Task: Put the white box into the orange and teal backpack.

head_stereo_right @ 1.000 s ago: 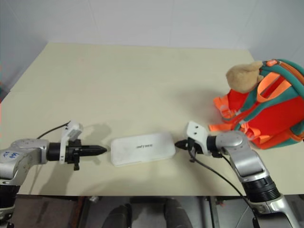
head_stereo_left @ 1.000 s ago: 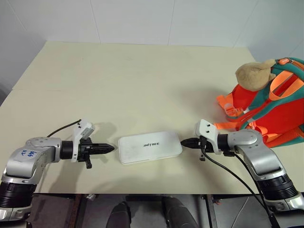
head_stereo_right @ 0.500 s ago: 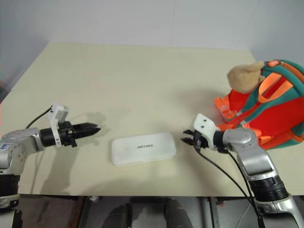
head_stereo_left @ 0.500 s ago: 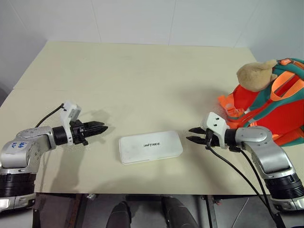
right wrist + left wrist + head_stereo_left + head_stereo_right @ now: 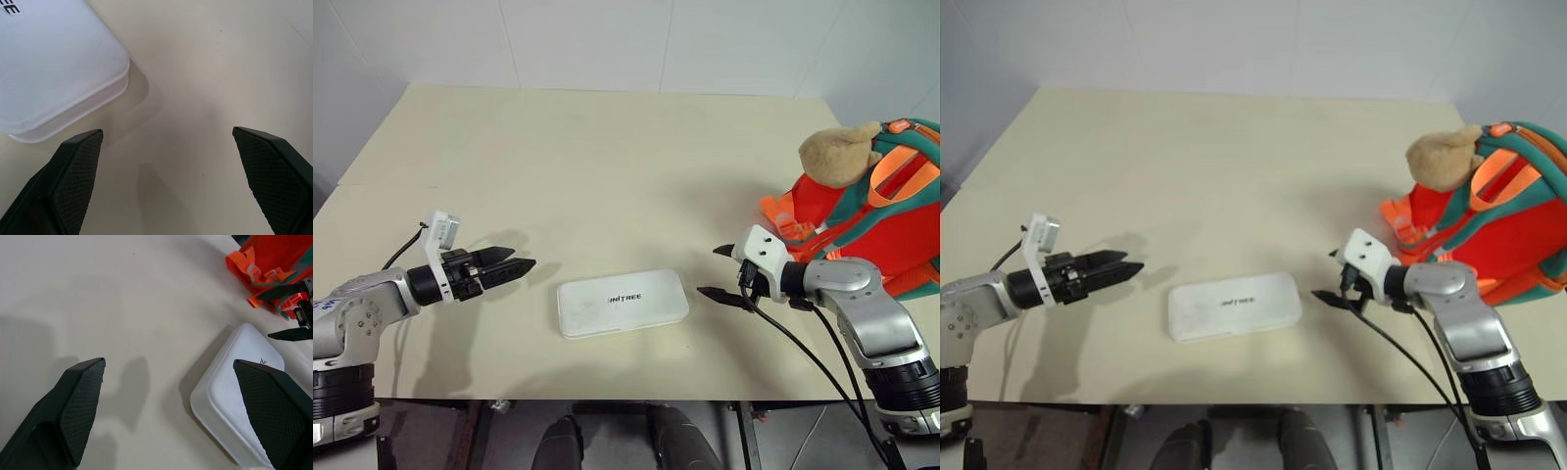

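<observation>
Both pincers drawn back from box ends, jaws spread wide since earlier frame; nothing held. White box (image 5: pixel 623 303) lies flat on worktop (image 5: pixel 607 157) between left pincer (image 5: pixel 515 265) and right pincer (image 5: pixel 718 273), touching neither. Backpack (image 5: pixel 871 211) stands beyond right pincer. Box judged rigid, light, smooth, likely slippery; best squeezed at short ends by both pincers.

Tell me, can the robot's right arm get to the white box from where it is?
Probably yes. The right gripper has its jaws open and points at the near end of the white box, with only bare table between them. The backpack sits behind the arm, out of the way.
</observation>
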Tool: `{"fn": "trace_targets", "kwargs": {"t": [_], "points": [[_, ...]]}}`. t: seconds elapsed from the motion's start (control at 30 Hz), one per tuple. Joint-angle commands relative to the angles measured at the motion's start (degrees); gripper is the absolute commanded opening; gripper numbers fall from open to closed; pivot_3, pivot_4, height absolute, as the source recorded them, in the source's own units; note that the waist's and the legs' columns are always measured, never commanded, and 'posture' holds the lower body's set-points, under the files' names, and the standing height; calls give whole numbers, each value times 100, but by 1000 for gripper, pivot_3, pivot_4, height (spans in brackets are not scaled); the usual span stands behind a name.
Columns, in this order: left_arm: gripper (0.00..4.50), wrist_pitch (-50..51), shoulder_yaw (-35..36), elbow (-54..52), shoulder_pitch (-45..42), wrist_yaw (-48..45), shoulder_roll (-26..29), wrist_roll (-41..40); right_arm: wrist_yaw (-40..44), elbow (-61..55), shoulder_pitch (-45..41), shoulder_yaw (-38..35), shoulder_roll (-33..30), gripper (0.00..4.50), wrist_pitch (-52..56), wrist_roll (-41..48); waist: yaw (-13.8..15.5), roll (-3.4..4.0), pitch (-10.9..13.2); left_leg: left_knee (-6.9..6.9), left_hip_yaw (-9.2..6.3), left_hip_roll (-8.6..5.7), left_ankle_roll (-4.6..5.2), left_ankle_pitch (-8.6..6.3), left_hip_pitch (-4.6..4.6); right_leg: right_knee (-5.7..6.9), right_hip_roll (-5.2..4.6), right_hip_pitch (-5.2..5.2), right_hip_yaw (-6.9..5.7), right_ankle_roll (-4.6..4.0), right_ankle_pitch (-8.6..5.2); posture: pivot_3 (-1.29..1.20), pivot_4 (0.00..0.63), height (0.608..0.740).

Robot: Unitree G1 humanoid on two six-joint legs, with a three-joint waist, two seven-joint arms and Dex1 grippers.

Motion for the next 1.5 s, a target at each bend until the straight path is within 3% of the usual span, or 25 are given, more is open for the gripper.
{"fn": "trace_targets", "kwargs": {"t": [0.03,0.2,0.43,0.7,1.03,1.5], "points": [[4476,795,271,-222,115,131,-12,-599,-75,5,29,93,63,4500,-262,-52,-2,0,0,0,0,0,0,0,0,0,0,0,0,0,0,0,150,740],[4476,2235,592,-152,200,479,-281,-1406,27,198,40,445,21,4500,-444,-220,-5,0,0,1,-2,0,0,0,1,3,0,1,0,1,0,0,150,740],[4476,2746,598,-50,477,654,-614,-1670,-25,328,-189,618,260,4500,-551,-252,-16,0,0,10,-4,0,-3,2,8,23,1,0,-1,-1,0,0,150,740],[4476,2665,282,53,344,742,-969,-1625,79,207,-224,688,292,4500,-496,-214,-3,0,0,27,-6,-3,-3,2,8,31,0,6,0,0,0,0,150,740],[4476,2406,-55,902,-35,425,-1211,-1589,90,205,-236,691,324,4500,-494,-226,-1,1,-1,33,-6,-5,-4,2,9,33,0,8,0,1,1,0,150,740],[4476,1924,-657,1338,-216,-195,-1053,-1301,125,221,-228,658,280,4500,-543,-226,15,2,-1,40,-8,-7,-3,2,9,31,-2,13,0,4,2,0,150,740]]}}
